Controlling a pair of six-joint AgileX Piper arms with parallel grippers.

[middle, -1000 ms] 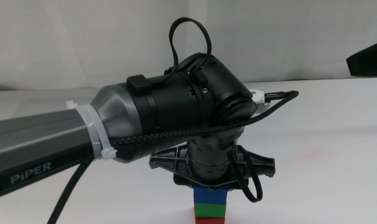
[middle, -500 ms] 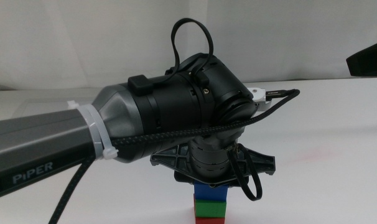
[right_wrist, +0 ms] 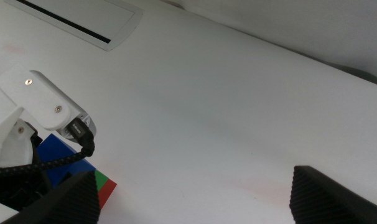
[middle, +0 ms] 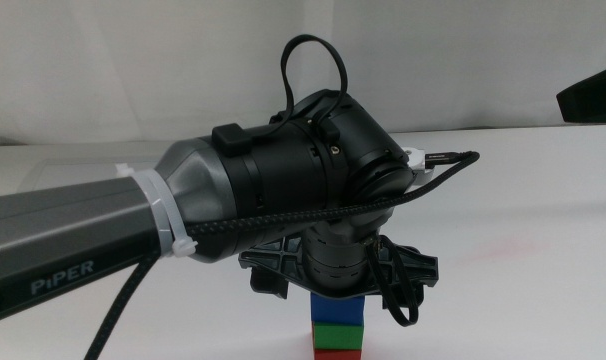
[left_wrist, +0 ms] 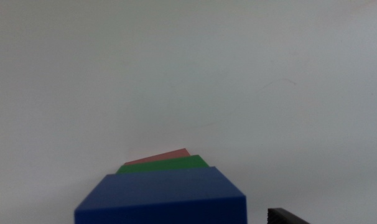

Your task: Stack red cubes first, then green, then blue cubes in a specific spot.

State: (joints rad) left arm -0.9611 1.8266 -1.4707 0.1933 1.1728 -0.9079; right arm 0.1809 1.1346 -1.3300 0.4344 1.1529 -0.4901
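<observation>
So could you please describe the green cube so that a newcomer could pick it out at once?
Find the large dark left arm reaching in over the white table; under its wrist, at the near edge, stands a three-cube stack. The green cube is the middle one, with the blue cube on top of it and the red cube beneath.

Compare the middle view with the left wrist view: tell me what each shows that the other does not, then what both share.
Only the middle view shows the left arm reaching in over the stack, its black cable, and a dark piece of the right arm at the right edge. Only the left wrist view shows the blue cube's top face from above and one jaw tip of the left tool. Both show the blue cube on the green cube on the red cube, on the white table.
</observation>
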